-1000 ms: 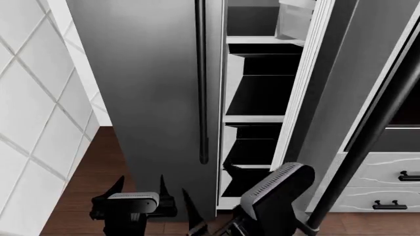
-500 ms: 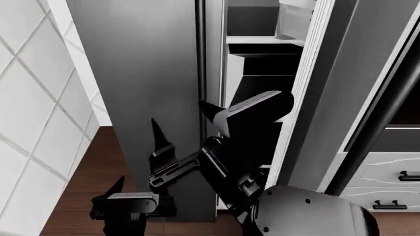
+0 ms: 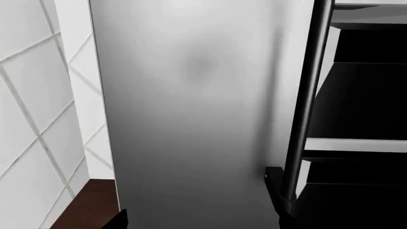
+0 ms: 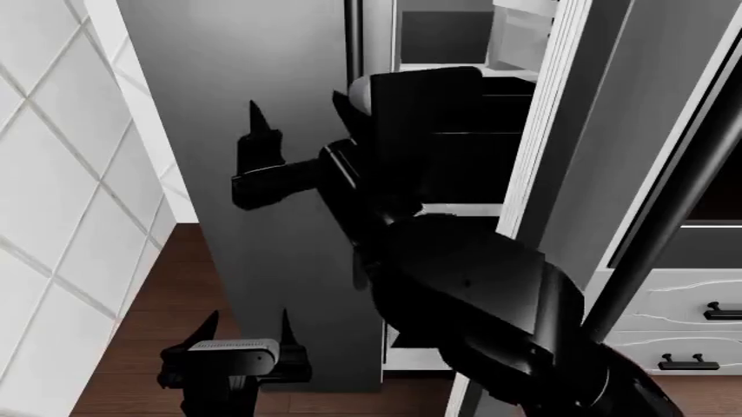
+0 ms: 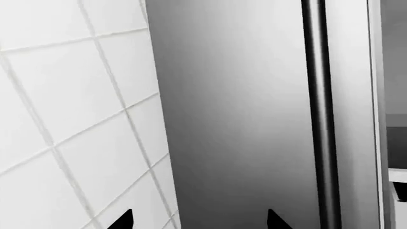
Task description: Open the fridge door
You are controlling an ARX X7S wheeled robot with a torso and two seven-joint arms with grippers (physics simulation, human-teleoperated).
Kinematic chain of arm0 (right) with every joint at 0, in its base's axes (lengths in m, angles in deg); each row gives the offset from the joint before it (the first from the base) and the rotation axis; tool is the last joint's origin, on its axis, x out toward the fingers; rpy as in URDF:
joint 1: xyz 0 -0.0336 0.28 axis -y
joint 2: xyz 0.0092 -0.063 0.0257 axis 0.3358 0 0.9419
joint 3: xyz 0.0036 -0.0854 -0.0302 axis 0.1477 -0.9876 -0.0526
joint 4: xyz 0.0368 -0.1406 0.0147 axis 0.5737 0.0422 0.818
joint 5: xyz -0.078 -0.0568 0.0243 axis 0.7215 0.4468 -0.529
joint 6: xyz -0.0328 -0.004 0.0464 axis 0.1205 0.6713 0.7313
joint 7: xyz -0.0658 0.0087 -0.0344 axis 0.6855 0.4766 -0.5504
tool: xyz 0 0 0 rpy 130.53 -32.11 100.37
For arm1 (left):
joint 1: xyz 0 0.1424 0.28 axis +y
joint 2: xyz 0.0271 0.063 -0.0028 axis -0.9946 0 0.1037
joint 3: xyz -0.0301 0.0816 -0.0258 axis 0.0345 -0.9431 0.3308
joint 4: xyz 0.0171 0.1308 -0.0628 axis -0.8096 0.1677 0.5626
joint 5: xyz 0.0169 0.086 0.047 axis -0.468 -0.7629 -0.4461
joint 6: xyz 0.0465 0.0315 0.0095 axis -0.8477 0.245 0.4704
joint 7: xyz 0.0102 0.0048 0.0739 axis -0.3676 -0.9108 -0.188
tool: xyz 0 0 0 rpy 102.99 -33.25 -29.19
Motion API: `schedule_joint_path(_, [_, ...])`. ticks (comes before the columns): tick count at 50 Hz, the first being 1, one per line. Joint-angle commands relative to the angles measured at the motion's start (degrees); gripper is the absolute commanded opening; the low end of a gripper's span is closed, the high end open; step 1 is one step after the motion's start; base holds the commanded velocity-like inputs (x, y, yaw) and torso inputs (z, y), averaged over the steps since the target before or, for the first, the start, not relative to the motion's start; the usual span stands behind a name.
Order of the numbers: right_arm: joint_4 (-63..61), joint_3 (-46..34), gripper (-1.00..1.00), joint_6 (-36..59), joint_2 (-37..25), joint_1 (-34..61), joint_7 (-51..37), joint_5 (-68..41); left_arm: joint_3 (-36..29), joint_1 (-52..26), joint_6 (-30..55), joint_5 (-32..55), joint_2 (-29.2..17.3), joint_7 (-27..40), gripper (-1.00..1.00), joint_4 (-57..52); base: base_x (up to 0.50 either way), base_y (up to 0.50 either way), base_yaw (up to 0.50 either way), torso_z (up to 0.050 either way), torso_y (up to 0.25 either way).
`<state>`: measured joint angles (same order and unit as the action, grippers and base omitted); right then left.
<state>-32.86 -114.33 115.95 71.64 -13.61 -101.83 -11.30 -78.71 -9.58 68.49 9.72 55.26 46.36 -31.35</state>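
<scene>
The fridge door [image 4: 649,104] stands swung open at the right of the head view, its white lining [image 4: 554,130] facing the compartment and its long black handle [image 4: 679,208] slanting down. My right gripper [image 4: 299,130] is raised in front of the closed twin steel door [image 4: 267,69], open and holding nothing. In the right wrist view the right gripper [image 5: 200,224] faces that twin door [image 5: 241,119] and its bar handle [image 5: 318,119]. My left gripper [image 4: 246,334] hangs low and open before the same door [image 3: 190,119], near the handle's lower end [image 3: 286,186].
A white tiled wall [image 4: 58,174] runs along the left, over dark wood floor [image 4: 151,287]. White shelves [image 4: 458,209] show inside the dark fridge behind my right arm. White drawers with black pulls [image 4: 696,313] sit low at the right.
My right arm has risen from the bottom of the view, moving up and left across the fridge opening until its gripper is in front of the twin door. The left gripper has stayed put.
</scene>
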Motion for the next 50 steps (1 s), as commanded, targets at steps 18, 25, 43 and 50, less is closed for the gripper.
schedule_joint_path(18, [19.8,-4.0,1.0,-2.3,8.8,7.0,-4.8,5.9,-0.4,-0.1,0.5,0.8,-0.4,0.6,1.0,-0.7,0.0,0.0,0.0,0.0,0.0])
schedule_joint_path(25, [25.0,-12.7,1.0,-6.2,9.2,8.9,-15.5,3.2,-0.3,-0.1,0.4,1.2,-0.6,0.5,1.0,-0.9,0.0,0.0,0.0,0.0,0.0])
schedule_joint_path(43, [31.6,-32.0,1.0,-13.2,9.3,19.1,-41.1,-15.1,-0.3,0.1,-0.2,1.4,-0.8,0.9,1.0,-1.1,0.0,0.0,0.0,0.0,0.0])
schedule_joint_path(50, [36.3,-41.4,1.0,-17.5,9.3,24.2,-43.5,-25.3,-0.4,0.1,-0.5,1.4,-1.0,1.0,1.0,-1.2,0.0,0.0,0.0,0.0,0.0])
